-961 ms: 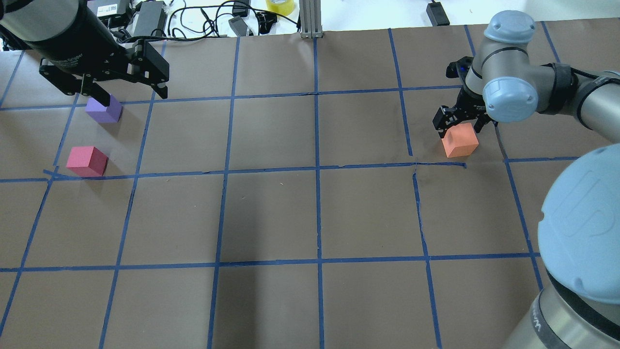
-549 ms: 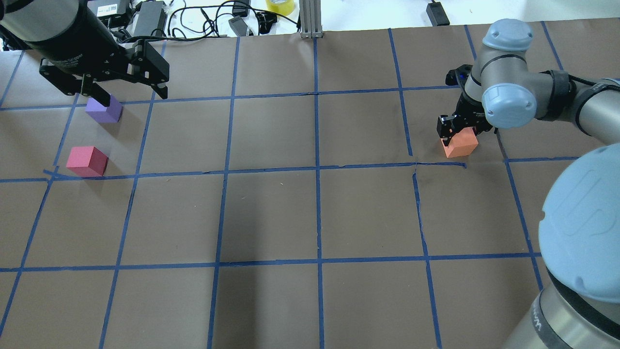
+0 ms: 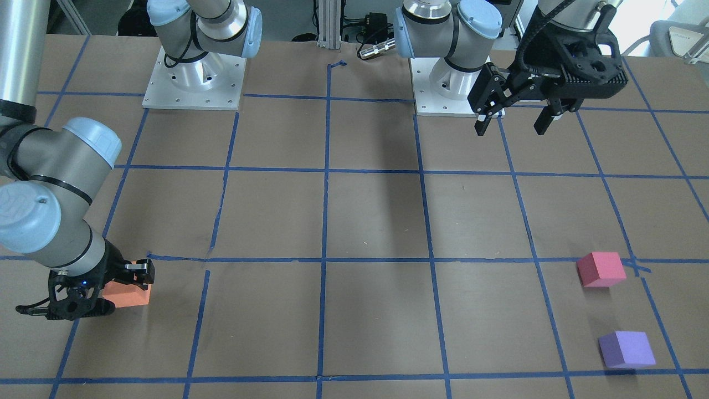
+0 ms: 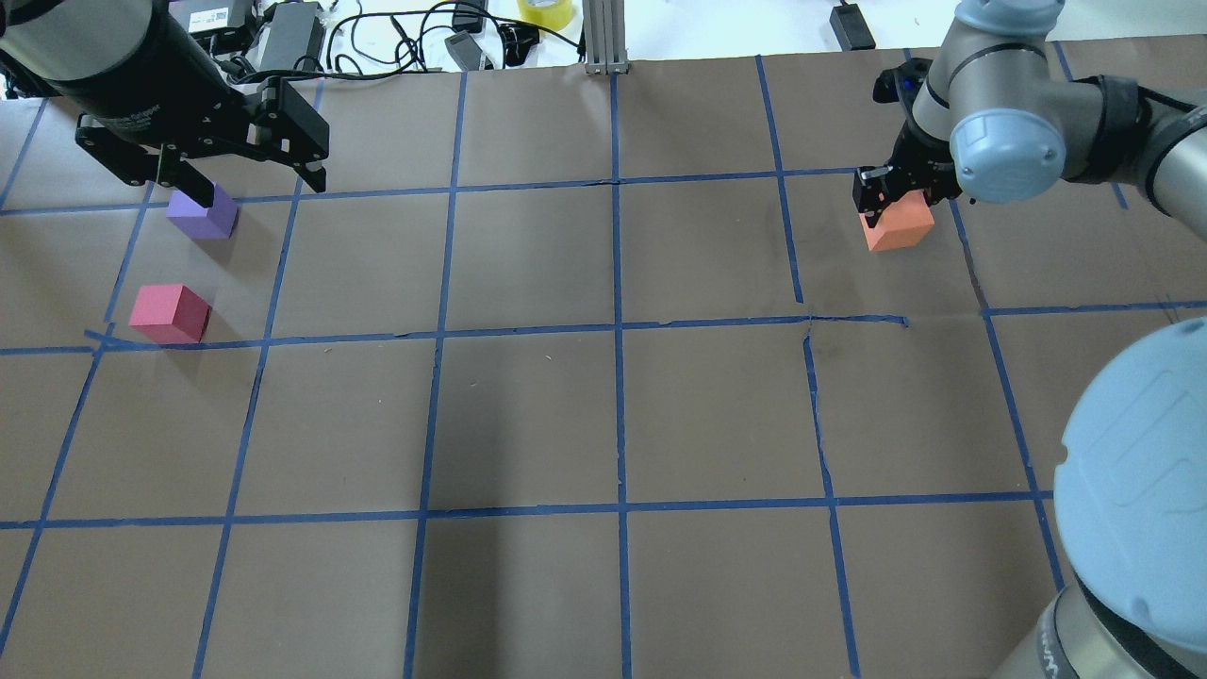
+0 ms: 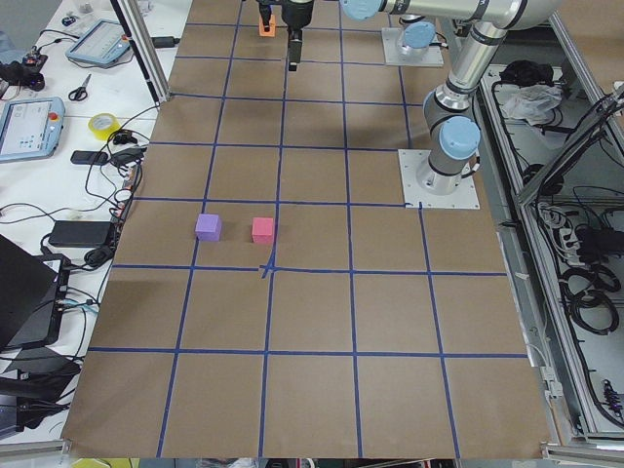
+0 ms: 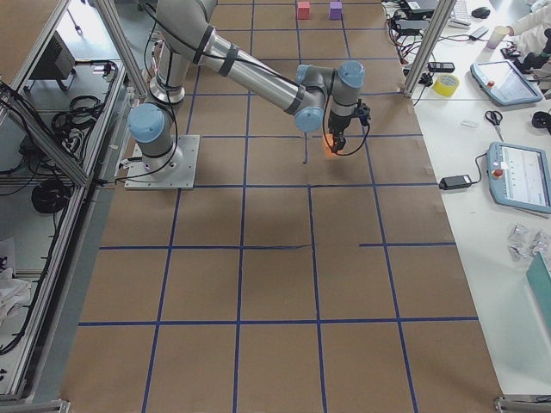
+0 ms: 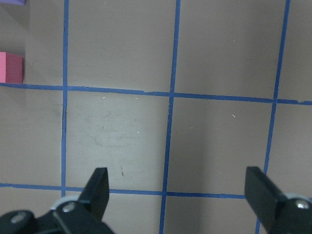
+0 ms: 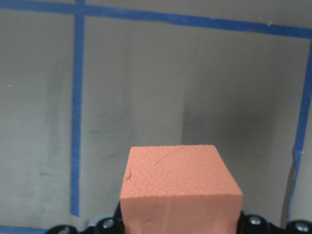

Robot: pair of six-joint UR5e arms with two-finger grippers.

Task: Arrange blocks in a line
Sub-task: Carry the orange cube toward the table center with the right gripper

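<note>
The near arm (image 6: 258,82) has its claw (image 6: 335,148) pointing straight down, orange block (image 6: 328,144) right at the tips. Way past the claw, at the far end of the table (image 6: 275,284), a pink block (image 6: 303,10) and purple block (image 6: 336,10) sit just beside each other.

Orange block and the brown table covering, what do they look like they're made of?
The orange block: likely foam, matte; its faces show a fine pebbled texture and a small dent on one edge. The table covering: seemingly brown paper, matte, with seams and wrinkles near the blue tape lines.
</note>
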